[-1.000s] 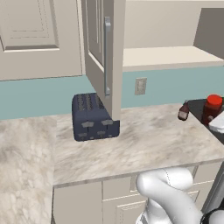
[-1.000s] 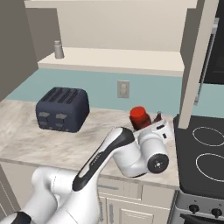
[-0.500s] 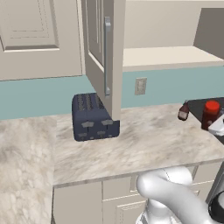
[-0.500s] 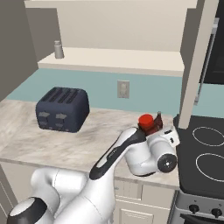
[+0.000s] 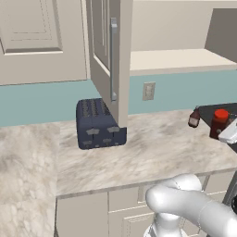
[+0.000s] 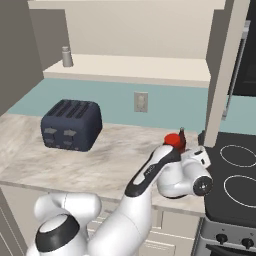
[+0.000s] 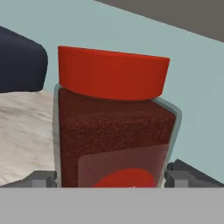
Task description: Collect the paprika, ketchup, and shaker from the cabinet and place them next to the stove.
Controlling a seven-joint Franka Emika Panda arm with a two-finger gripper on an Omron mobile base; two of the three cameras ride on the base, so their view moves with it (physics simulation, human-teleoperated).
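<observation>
Hand view: my gripper (image 7: 111,177) holds the red-lidded paprika (image 7: 113,118) jar, upright near the worktop's (image 5: 152,143) stove (image 6: 235,170) edge.

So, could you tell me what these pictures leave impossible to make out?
- Paprika jar, right base view: hidden behind the arm except its red lid.
- Small dark bottle, left base view: too small to identify.
- Shaker, right base view: too small for detail.
</observation>
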